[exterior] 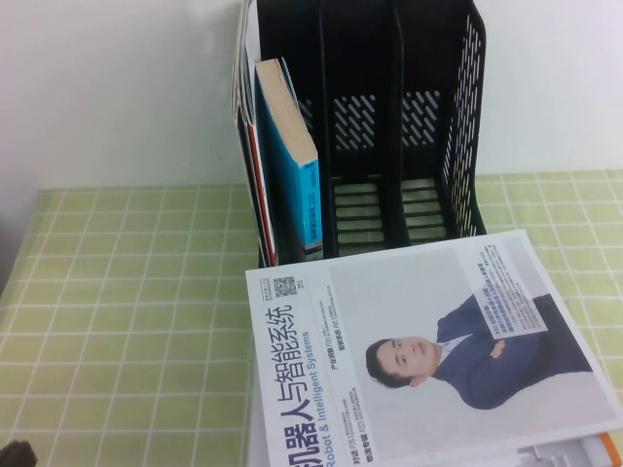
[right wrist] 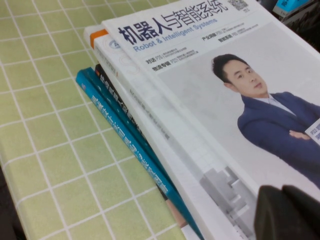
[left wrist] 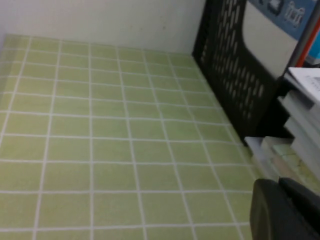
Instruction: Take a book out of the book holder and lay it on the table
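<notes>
The book (exterior: 428, 360), white with a man in a navy suit on its cover, lies flat and face up on a stack of other books on the green checked table (exterior: 127, 311), just in front of the book holder (exterior: 389, 126). The holder's middle and right compartments stand empty. In the right wrist view my right gripper (right wrist: 282, 189) hovers over the book's cover (right wrist: 210, 90) near one edge, shut with nothing between its fingers. My left gripper (left wrist: 279, 181) is shut and empty, well above the table (left wrist: 100, 140), in front of the holder and to its left.
A thick blue book (exterior: 292, 165) and thin magazines (exterior: 243, 88) stand in the holder's left compartment. Under the book lie a white orange-edged book (right wrist: 95, 36) and a teal book (right wrist: 125, 130). A white wall rises behind the table.
</notes>
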You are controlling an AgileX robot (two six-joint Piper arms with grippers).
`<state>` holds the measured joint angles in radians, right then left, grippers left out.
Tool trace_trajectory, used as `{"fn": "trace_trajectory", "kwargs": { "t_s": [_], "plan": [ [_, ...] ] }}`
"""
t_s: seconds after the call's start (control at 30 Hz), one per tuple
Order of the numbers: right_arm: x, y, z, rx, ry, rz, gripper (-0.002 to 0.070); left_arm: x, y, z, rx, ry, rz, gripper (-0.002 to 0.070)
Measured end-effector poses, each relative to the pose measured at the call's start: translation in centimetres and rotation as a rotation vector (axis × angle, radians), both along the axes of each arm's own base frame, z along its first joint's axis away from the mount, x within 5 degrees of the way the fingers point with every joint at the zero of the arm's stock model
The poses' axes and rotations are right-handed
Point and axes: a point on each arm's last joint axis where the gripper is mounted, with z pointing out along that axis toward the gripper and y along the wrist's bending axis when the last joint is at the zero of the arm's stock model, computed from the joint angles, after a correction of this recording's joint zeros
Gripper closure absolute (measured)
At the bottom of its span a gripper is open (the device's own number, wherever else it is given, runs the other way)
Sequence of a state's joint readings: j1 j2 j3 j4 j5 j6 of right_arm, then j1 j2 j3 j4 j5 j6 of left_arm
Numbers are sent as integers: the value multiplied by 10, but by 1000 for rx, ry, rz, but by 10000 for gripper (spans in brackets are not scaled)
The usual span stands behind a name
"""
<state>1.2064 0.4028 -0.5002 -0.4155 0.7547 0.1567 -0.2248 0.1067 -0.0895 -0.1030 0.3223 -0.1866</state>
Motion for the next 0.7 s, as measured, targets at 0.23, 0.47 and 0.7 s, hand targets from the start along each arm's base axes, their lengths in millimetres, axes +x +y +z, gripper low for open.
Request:
{"fn": "trace_trajectory", "kwargs": {
  "t_s": [0.23,0.47,0.7],
  "plan": [
    [0,0,0,1,0,0,678,-5,6,-33,54,7,69,678],
    [0,0,0,1,0,0,678,-5,7,-32,55,3,79,678],
    [0,0,0,1,0,0,678,-5,7,-32,55,3,79,678]
  ]
}}
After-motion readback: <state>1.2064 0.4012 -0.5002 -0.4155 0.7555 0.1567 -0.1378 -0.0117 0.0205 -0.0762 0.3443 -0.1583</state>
